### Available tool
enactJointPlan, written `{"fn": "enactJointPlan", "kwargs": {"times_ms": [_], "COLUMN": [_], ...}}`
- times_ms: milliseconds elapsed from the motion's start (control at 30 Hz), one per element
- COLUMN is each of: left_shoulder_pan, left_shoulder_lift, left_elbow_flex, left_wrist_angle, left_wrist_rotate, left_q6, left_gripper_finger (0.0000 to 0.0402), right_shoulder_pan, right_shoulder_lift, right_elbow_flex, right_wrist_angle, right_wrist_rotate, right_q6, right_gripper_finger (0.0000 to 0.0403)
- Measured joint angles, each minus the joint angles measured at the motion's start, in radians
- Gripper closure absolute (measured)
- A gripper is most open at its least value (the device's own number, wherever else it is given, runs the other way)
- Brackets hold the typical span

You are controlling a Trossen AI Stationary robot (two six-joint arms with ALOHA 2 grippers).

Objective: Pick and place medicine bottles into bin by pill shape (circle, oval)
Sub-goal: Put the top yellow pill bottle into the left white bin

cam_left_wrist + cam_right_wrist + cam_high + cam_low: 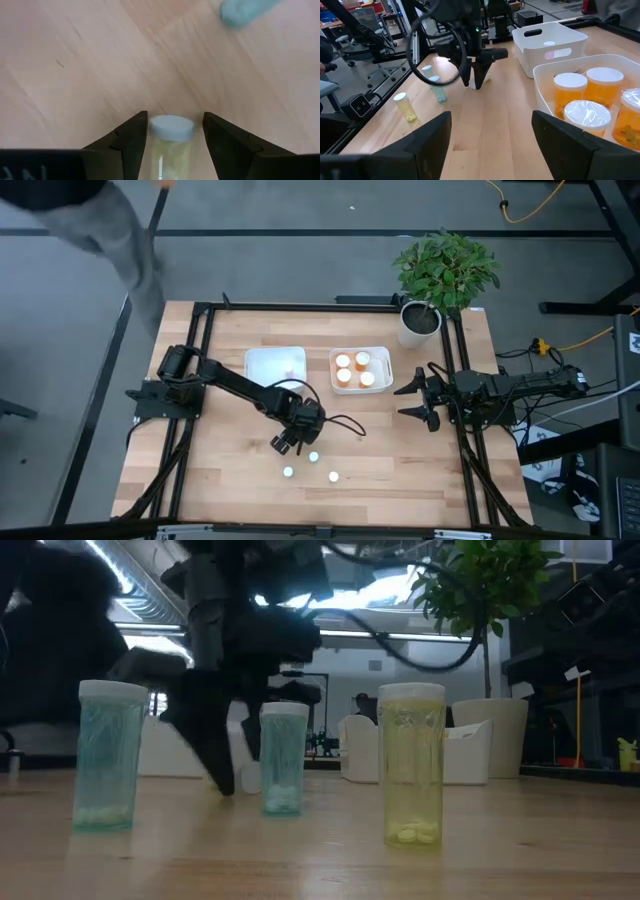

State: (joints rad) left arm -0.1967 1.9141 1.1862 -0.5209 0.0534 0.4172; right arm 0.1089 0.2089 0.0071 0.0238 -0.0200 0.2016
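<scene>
The left gripper (287,444) stands low over the table's middle, jaws parted, with a small pale bottle (171,145) lying on its side between its fingers (131,142); whether they touch it, I cannot tell. Three small bottles (313,457) stand just beside it. Four orange bottles (355,369) sit in the right bin (385,355). The right gripper (415,399) waits released at the table's right edge.
</scene>
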Motion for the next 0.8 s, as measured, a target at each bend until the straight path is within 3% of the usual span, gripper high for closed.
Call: {"fn": "enactJointPlan", "kwargs": {"times_ms": [300, 600, 800], "left_shoulder_pan": [0.000, -0.002, 0.001], "left_shoulder_lift": [0.000, -0.002, -0.055], "left_elbow_flex": [-0.013, -0.013, 0.007], "left_wrist_angle": [0.034, 0.017, -0.016], "left_wrist_rotate": [-0.008, -0.025, -0.153], "left_q6": [-0.015, -0.023, -0.049], "left_gripper_finger": [0.0217, 0.0272, 0.0290], "right_shoulder_pan": [0.000, 0.000, 0.000], "right_shoulder_lift": [0.000, 0.000, 0.000], "right_elbow_flex": [0.000, 0.000, 0.000], "right_wrist_angle": [0.000, 0.000, 0.000], "right_wrist_rotate": [0.000, 0.000, 0.000], "right_q6": [0.000, 0.000, 0.000], "right_gripper_finger": [0.0124, 0.0124, 0.0124]}}
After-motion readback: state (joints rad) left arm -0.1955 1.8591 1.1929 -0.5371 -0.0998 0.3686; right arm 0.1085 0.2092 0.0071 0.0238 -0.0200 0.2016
